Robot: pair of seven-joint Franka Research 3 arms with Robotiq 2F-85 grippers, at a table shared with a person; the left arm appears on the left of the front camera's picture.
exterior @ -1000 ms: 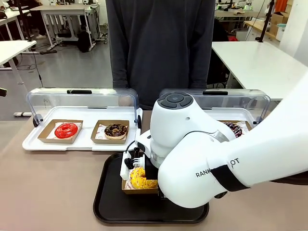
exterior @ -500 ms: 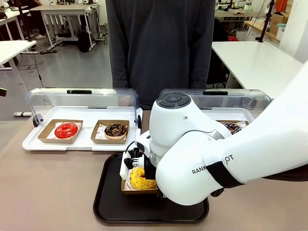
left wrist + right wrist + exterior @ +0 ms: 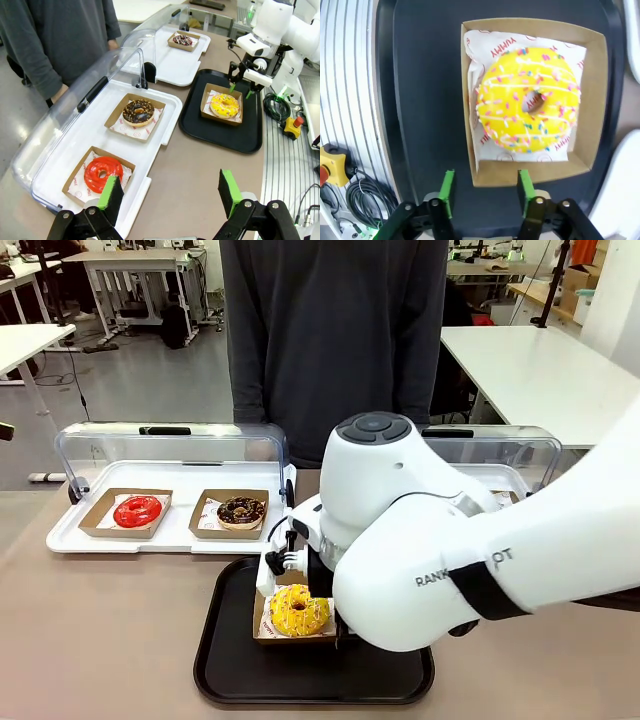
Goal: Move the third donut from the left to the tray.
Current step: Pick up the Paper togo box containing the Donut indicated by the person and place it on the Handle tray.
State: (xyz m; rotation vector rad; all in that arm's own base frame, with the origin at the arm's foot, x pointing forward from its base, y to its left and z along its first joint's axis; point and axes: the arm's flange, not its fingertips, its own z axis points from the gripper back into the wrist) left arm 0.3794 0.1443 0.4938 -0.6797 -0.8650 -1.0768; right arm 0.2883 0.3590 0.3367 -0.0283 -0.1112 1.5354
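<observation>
Now the right tool (image 3: pixel 483 192) hangs with its pads apart, gripping nothing, just over the near edge of the holder (image 3: pixel 590 95); the donut (image 3: pixel 529 107) sits ahead of it, inside the tray (image 3: pixel 425 75). Best lift straight up so neither pad clips the cardboard. The left tool (image 3: pixel 170 192) is also spread, far back over the desk (image 3: pixel 200 165).

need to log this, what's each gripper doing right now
left gripper: open, holding nothing.
right gripper: open, just off the yellow donut's holder.
</observation>
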